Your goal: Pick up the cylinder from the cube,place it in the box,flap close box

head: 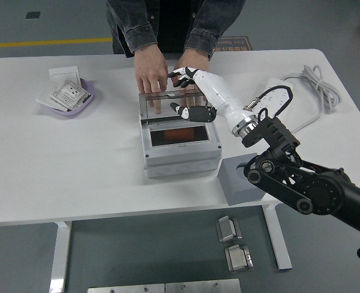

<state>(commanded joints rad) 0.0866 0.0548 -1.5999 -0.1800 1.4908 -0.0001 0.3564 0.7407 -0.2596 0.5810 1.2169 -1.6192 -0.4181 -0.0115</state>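
The grey box stands mid-table with its clear lid raised upright at the back. An orange cylinder lies inside the box. My right hand, white with dark fingertips, hovers above the box's back right, at the lid; its fingers are spread and hold nothing. The grey cube sits bare by the table's near edge, right of the box. A person's hands rest behind the lid, touching its far side. My left hand is out of view.
A purple bowl with paper packets sits at the left rear. A white power strip and its coiled cable lie at the right. Metal parts lie on the floor below the table's near edge.
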